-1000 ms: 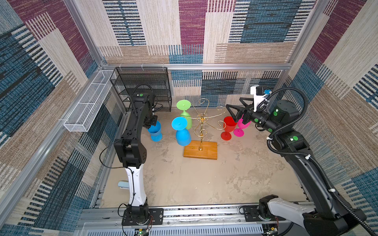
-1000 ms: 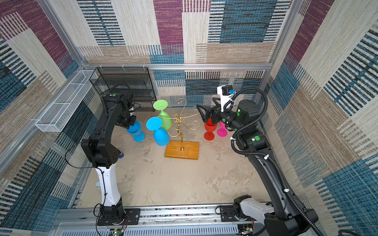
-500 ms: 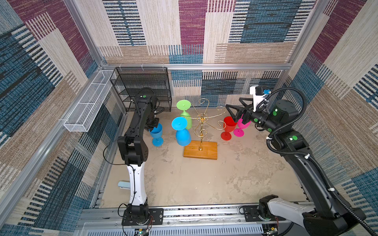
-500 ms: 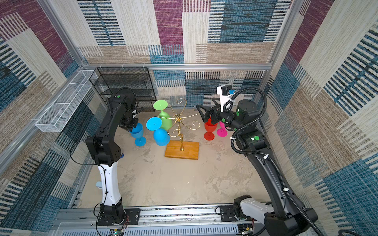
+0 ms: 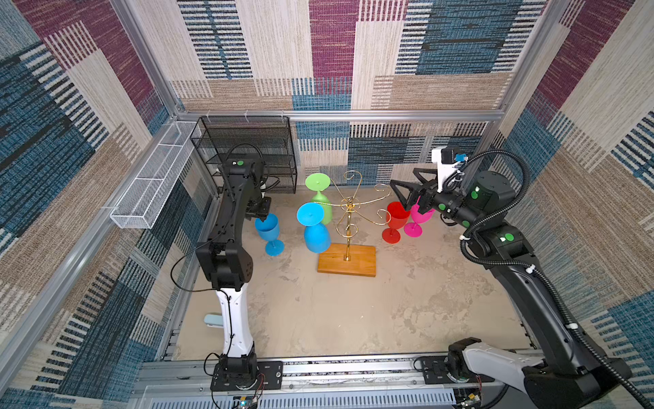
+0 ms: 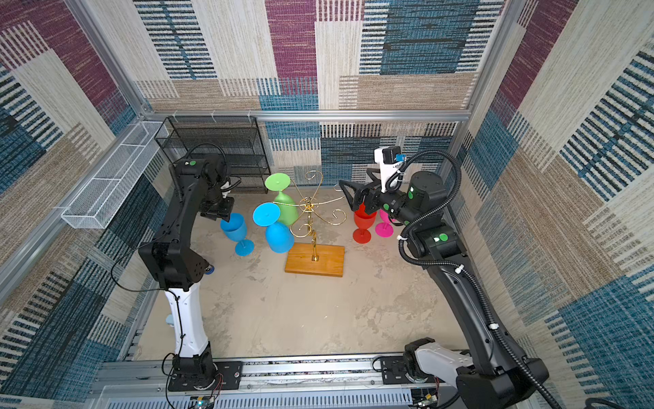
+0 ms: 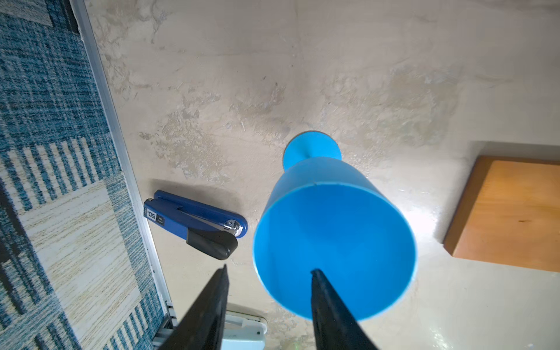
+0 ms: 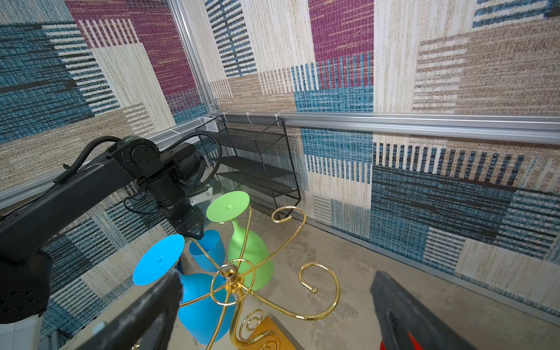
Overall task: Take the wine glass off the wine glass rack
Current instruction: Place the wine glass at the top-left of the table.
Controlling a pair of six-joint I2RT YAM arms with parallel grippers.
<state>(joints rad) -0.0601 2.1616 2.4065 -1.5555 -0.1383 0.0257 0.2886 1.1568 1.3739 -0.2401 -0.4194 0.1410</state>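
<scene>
The table [image 5: 336,318] is bare, matte and mottled beige. At its left edge lies a blue stapler [image 7: 194,221] with a black grip, almost wholly hidden behind the left arm in both top views.

Farther in, the rack [image 5: 348,216] rises mid-table. It is thin gold wire with scroll-ended arms and a slim pole on a rectangular wooden base [image 5: 346,260]. Two smooth plastic glasses hang upside down on its left arms. They are the hanging blue glass [image 5: 316,235] and, behind it, the green glass [image 5: 323,209], whose bowl is partly covered by the blue one's round foot.

Left of the rack and off it, the upright blue glass [image 5: 269,230] stands on the table. The left gripper [image 7: 269,269] straddles its rim with fingers apart, one inside the bowl and one outside. Whether either touches the wall I cannot tell.

Right of the rack stand the red glass [image 5: 397,216] and the pink glass [image 5: 419,216]. The pink bowl is partly hidden by the right gripper [image 8: 277,274], which is spread wide and holds nothing.

At the back stands a black mesh shelf [image 5: 247,152].
</scene>
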